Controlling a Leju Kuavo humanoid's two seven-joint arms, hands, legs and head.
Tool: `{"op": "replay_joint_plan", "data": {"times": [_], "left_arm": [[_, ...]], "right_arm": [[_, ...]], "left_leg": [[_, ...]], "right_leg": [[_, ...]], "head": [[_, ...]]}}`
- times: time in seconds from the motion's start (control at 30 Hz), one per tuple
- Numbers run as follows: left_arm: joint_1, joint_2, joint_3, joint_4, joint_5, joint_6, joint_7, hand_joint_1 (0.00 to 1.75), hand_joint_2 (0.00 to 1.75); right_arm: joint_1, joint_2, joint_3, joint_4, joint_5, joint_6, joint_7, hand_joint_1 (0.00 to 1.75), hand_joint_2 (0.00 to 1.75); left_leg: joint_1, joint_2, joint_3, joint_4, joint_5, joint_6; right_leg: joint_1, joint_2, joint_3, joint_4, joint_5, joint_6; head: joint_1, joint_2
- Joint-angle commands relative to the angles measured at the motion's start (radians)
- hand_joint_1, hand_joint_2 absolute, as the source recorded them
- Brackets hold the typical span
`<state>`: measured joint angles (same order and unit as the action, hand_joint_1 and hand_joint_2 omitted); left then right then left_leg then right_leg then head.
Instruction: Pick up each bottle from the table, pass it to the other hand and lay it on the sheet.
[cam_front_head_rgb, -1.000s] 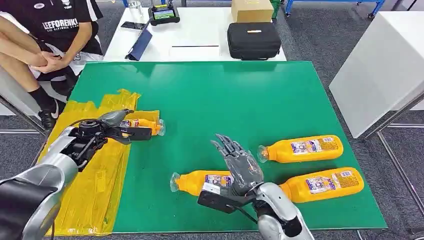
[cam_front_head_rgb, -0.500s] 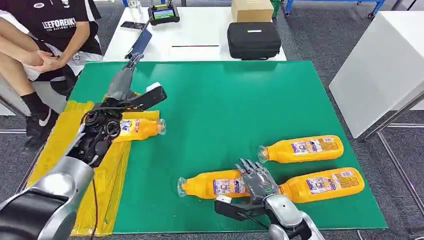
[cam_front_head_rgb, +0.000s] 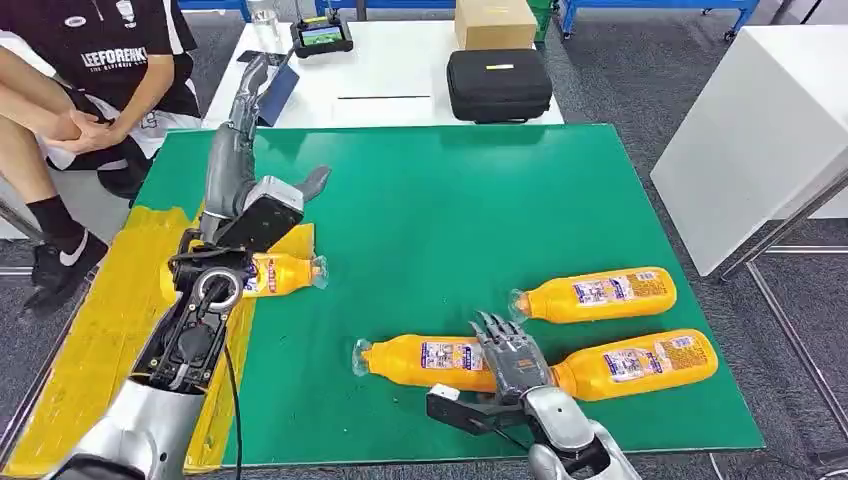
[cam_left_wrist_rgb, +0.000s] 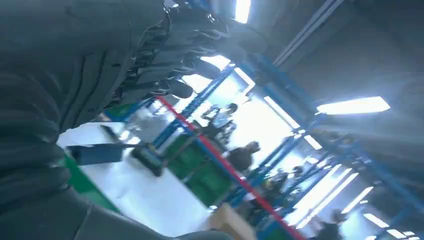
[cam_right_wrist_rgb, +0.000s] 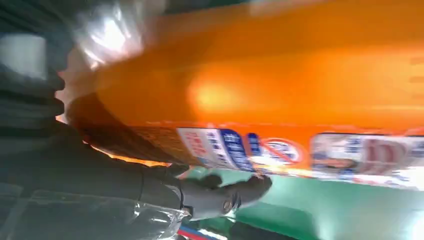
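Reaching over the nearest orange plastic bottle (cam_front_head_rgb: 430, 362), lying crosswise, cap leftward, the right hand (cam_front_head_rgb: 512, 355) drapes it, grip seemingly unclosed; left hand (cam_front_head_rgb: 245, 150) empty, fingers extended.

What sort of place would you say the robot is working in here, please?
Probably a robot test area in an industrial hall: a green table set up with orange bottles, blue steel racking under strip lights, and a white bench with a black equipment case.
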<state>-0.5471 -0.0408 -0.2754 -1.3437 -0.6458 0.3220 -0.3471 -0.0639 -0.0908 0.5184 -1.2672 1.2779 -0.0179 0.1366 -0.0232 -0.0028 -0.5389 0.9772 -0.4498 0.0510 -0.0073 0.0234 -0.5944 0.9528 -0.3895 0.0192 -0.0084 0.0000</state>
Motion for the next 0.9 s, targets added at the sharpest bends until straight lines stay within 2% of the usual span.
{"op": "replay_joint_plan", "data": {"times": [0.03,0.13,0.17,0.2,0.23,0.3,0.33,0.57,0.63,0.67,0.9], "left_arm": [[0.026,-0.003,-0.035,-0.088,0.01,-0.001,0.002,0.0,1.75],[0.026,-0.003,-0.035,-0.088,0.01,-0.001,0.002,0.0,1.75],[0.026,-0.003,-0.035,-0.088,0.01,-0.001,0.002,0.0,1.75],[0.023,-0.006,-0.031,-0.083,0.023,-0.001,-0.005,0.0,1.75],[0.032,-0.009,-0.037,-0.097,0.043,-0.005,-0.016,0.0,1.75],[0.044,-0.009,-0.047,-0.117,0.043,-0.004,-0.016,0.0,1.75],[0.053,-0.006,-0.05,-0.133,0.042,-0.002,-0.015,0.0,1.75],[0.092,-0.008,-0.04,-0.153,0.088,-0.017,-0.02,0.0,1.75],[0.094,-0.009,-0.041,-0.154,0.088,-0.017,-0.02,0.0,1.75],[0.094,-0.009,-0.041,-0.154,0.088,-0.017,-0.02,0.0,1.75],[0.128,-0.006,-0.039,-0.194,0.191,-0.087,-0.044,0.0,1.75]], "right_arm": [[-0.008,0.022,0.021,0.173,0.004,0.003,0.008,0.16,1.75],[-0.008,0.022,0.021,0.173,0.004,0.003,0.008,0.16,1.75],[-0.008,0.022,0.021,0.173,0.004,0.003,0.008,0.16,1.75],[-0.009,0.023,0.02,0.176,0.006,0.004,0.008,0.37,1.75],[-0.022,0.032,0.022,0.201,0.019,0.004,0.004,1.4,1.75],[-0.041,0.046,0.022,0.232,0.025,-0.008,-0.003,1.64,1.75],[-0.055,0.057,0.017,0.259,0.03,-0.029,-0.009,1.71,1.75],[-0.073,0.095,-0.043,0.224,0.001,-0.156,-0.051,1.75,1.75],[-0.079,0.095,-0.043,0.222,0.003,-0.152,-0.05,1.75,1.75],[-0.079,0.095,-0.043,0.222,0.003,-0.152,-0.05,1.75,1.75],[-0.054,0.117,-0.112,0.118,-0.077,-0.263,-0.104,1.75,1.75]], "left_leg": [[0.002,-0.002,0.001,0.0,0.0,-0.004],[0.004,-0.004,0.001,0.0,0.001,-0.006],[0.002,-0.002,0.004,0.0,0.002,-0.003],[0.003,-0.003,0.003,0.0,0.002,-0.005],[0.003,-0.002,0.004,0.0,0.002,-0.004],[0.003,-0.002,0.005,0.0,0.002,-0.005],[0.004,-0.001,0.006,0.0,0.002,-0.004],[0.004,0.0,0.006,0.0,0.003,-0.005],[0.006,-0.001,0.002,0.001,0.003,-0.008],[0.004,0.001,0.006,0.0,0.003,-0.004],[0.004,0.0,0.003,0.0,0.003,-0.005]], "right_leg": [[0.002,-0.004,0.003,-0.002,0.0,-0.001],[0.004,-0.006,0.004,-0.002,0.002,-0.002],[0.002,-0.003,0.005,-0.002,0.002,-0.003],[0.003,-0.005,0.005,-0.002,0.003,-0.004],[0.003,-0.004,0.006,-0.002,0.003,-0.004],[0.004,-0.004,0.007,-0.002,0.003,-0.004],[0.004,-0.003,0.008,-0.002,0.004,-0.005],[0.004,-0.002,0.007,-0.001,0.005,-0.006],[0.006,-0.005,0.004,-0.001,0.004,-0.006],[0.004,-0.002,0.007,-0.001,0.004,-0.006],[0.004,-0.002,0.003,0.0,0.003,-0.006]], "head": [[0.0,0.0],[0.0,0.0],[0.0,0.0],[0.0,0.0],[0.0,0.0],[0.0,0.0],[0.0,0.0],[0.0,0.0],[0.0,0.0],[0.0,0.0],[0.0,0.0]]}}
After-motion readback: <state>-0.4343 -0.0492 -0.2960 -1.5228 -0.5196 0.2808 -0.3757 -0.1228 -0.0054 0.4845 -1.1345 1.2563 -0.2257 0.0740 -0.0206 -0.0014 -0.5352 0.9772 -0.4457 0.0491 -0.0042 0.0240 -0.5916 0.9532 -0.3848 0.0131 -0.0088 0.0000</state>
